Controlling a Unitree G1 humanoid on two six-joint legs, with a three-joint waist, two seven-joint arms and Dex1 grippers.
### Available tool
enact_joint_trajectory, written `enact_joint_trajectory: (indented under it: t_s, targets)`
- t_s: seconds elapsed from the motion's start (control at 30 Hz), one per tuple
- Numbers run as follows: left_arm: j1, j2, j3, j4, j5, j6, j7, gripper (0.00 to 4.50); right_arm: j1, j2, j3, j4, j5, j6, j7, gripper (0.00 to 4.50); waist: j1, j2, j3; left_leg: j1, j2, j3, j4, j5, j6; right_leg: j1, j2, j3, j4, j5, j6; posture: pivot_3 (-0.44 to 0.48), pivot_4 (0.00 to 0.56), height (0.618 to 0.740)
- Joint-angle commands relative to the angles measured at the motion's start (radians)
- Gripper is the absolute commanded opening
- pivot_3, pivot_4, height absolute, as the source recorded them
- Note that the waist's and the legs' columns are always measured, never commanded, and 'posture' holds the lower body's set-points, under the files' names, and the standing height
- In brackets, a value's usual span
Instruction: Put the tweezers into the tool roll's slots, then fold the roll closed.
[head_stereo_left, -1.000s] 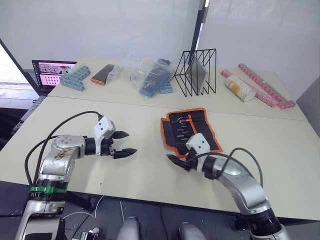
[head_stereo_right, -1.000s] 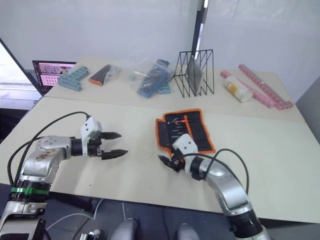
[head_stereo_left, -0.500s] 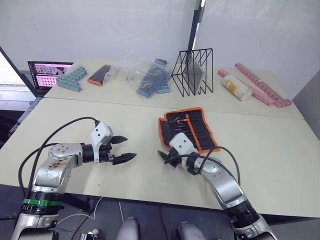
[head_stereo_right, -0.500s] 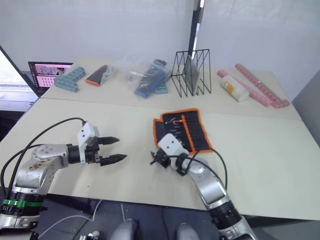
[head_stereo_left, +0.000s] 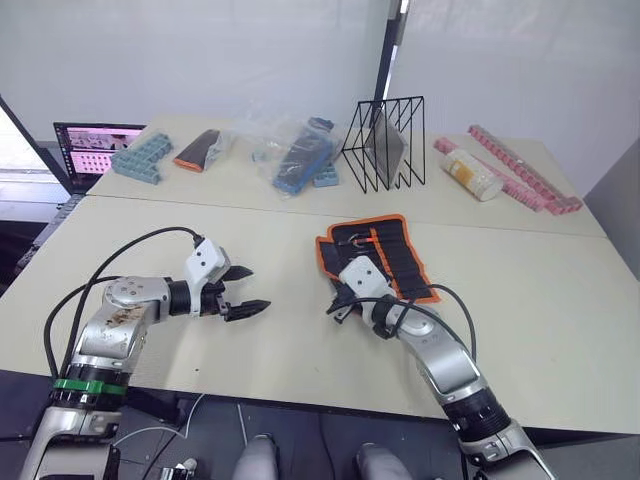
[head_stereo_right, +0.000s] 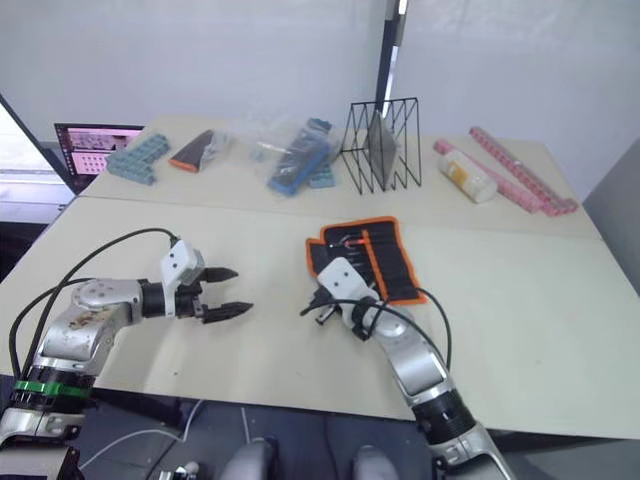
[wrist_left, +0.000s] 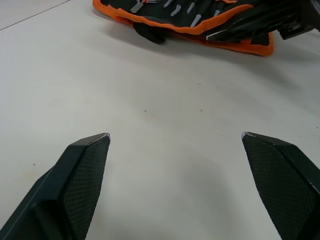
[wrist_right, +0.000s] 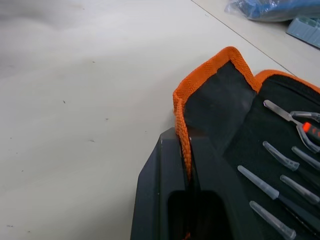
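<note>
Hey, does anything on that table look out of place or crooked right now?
The tool roll lies askew to the table's edges, and one orange-edged flap stands lifted off the surface, pinched in the right gripper. The tweezers sit in the slots. The left gripper is open over bare table.

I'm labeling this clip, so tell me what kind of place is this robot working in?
Probably a robotics lab or test workspace: plain beige tables against white partitions, a laptop running at the far corner, and assorted practice props such as a black wire rack and pink block strips.
</note>
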Motion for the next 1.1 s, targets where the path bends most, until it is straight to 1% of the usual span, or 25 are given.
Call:
enact_joint_trajectory:
  t_s: [0.03, 0.17, 0.23, 0.33, 0.47, 0.63, 0.77, 0.9, 1.0, 1.1]
  targets:
    - [-0.068, 0.019, -0.028, 0.063, 0.029, -0.075, -0.052, 4.5, -0.008, -0.034, -0.012, -0.026, 0.032, -0.061, 0.081, 0.03, 0.0, 0.0, 0.0, 0.0, 0.0, 0.0, 0.0, 0.0, 0.0, 0.0, 0.0, 0.0, 0.0, 0.0, 0.0, 0.0, 0.15, 0.734]
    - [-0.179, -0.003, -0.091, 0.196, 0.084, -0.18, -0.109, 4.5, 0.038, -0.121, -0.019, -0.075, 0.079, -0.11, 0.211, 0.03, 0.008, 0.0, 0.0, 0.0, 0.0, 0.0, 0.0, 0.0, 0.0, 0.0, 0.0, 0.0, -0.001, 0.0, 0.0, 0.0, 0.15, 0.734]
    - [-0.215, -0.012, -0.108, 0.255, 0.104, -0.221, -0.124, 4.5, 0.05, -0.139, -0.024, -0.084, 0.092, -0.117, 0.236, 0.03, 0.007, 0.0, 0.0, 0.0, -0.001, 0.0, 0.0, 0.0, 0.0, 0.0, 0.0, 0.0, -0.001, 0.0, 0.0, 0.0, 0.15, 0.734]
    - [-0.333, -0.052, -0.156, 0.417, 0.161, -0.341, -0.167, 4.5, 0.084, -0.192, -0.043, -0.123, 0.133, -0.11, 0.308, 0.03, 0.006, 0.0, 0.0, 0.0, -0.001, 0.0, 0.0, 0.0, 0.0, 0.0, 0.0, 0.0, -0.001, 0.0, 0.0, 0.0, 0.15, 0.734]
    - [-0.444, -0.107, -0.194, 0.571, 0.2, -0.439, -0.222, 4.5, 0.122, -0.237, -0.065, -0.174, 0.176, -0.077, 0.358, 0.03, 0.006, 0.0, 0.0, -0.002, -0.001, 0.0, 0.001, 0.0, 0.001, 0.0, 0.0, 0.0, -0.002, 0.0, 0.0, 0.0, 0.15, 0.734]
    - [-0.572, -0.195, -0.236, 0.756, 0.261, -0.574, -0.269, 4.5, 0.171, -0.266, -0.12, -0.23, 0.203, -0.032, 0.342, 0.03, 0.007, -0.001, 0.0, -0.003, -0.001, 0.0, 0.001, -0.001, 0.001, 0.0, 0.0, 0.0, -0.002, 0.0, 0.0, 0.0, 0.15, 0.734]
    - [-0.615, -0.23, -0.28, 0.86, 0.339, -0.713, -0.275, 4.5, 0.187, -0.263, -0.138, -0.251, 0.197, -0.009, 0.306, 0.03, 0.002, -0.001, 0.0, -0.003, -0.001, 0.0, 0.001, -0.001, 0.001, 0.0, 0.0, 0.0, -0.003, 0.0, 0.0, 0.0, 0.15, 0.734]
    - [-0.662, -0.282, -0.271, 0.93, 0.348, -0.746, -0.29, 4.5, 0.197, -0.25, -0.143, -0.258, 0.192, 0.004, 0.272, 0.03, 0.004, -0.001, 0.001, -0.003, -0.001, 0.0, 0.001, 0.0, 0.001, 0.0, 0.0, 0.0, -0.002, 0.0, 0.0, 0.0, 0.15, 0.734]
    - [-0.684, -0.302, -0.276, 0.963, 0.37, -0.79, -0.279, 4.5, 0.203, -0.247, -0.14, -0.266, 0.195, 0.011, 0.261, 0.03, 0.005, -0.001, 0.001, -0.003, -0.001, 0.0, 0.002, 0.0, 0.001, 0.0, 0.0, 0.0, -0.002, 0.0, 0.0, 0.0, 0.15, 0.734]
    - [-0.7, -0.325, -0.275, 0.994, 0.384, -0.802, -0.282, 3.66, 0.212, -0.251, -0.139, -0.273, 0.193, 0.021, 0.253, 0.0, 0.005, -0.001, 0.001, -0.003, -0.001, 0.0, 0.002, 0.0, 0.001, 0.0, 0.0, 0.0, -0.002, 0.0, 0.0, 0.0, 0.15, 0.734]
